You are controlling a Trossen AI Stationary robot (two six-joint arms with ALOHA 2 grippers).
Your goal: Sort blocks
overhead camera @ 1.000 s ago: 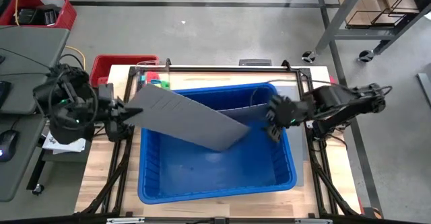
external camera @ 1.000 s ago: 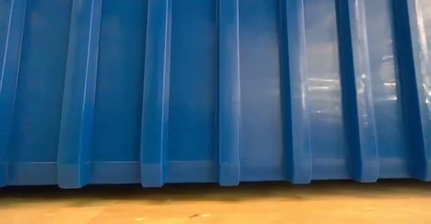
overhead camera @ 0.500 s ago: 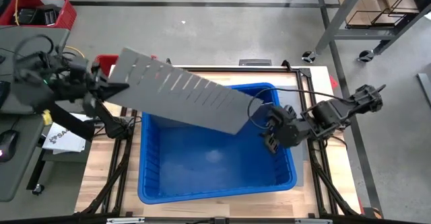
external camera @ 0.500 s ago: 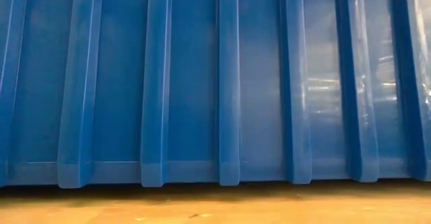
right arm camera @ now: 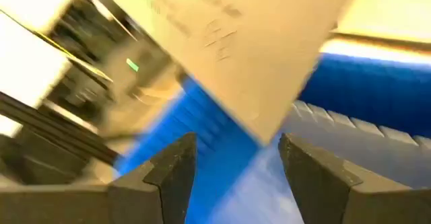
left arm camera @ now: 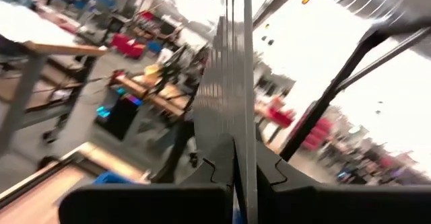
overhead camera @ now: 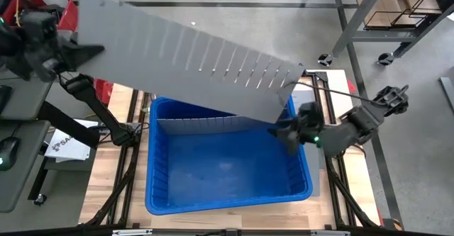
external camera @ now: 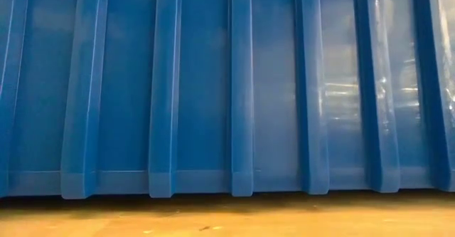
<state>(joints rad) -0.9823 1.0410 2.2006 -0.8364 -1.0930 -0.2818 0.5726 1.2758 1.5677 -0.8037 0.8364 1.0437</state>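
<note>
No blocks show in any view now. One blue bin (overhead camera: 227,172) sits on the bench (overhead camera: 113,172), and two grey divider panels are in sight: one short panel (overhead camera: 213,125) stands upright across the far part of the bin, and one long slotted panel (overhead camera: 191,62) is held up in the air, slanting from the far left down toward the bin's right rim. The left gripper (overhead camera: 74,52) has its jaws clamped on the long panel's left end; the left wrist view shows the panel (left arm camera: 236,96) edge-on between the fingers (left arm camera: 266,173). The right gripper (overhead camera: 287,131) hangs over the bin's right side, just under the long panel's low end, its jaws apart and holding nothing; in its wrist view the panel's corner (right arm camera: 256,56) lies beyond the spread fingers (right arm camera: 175,163). A second ago the long panel lay low across the bin with the left gripper beside the bin's left rim; it has since been lifted high and carried left, uncovering the short panel. The low view shows only the bin's ribbed wall (external camera: 227,87), unchanged.
</note>
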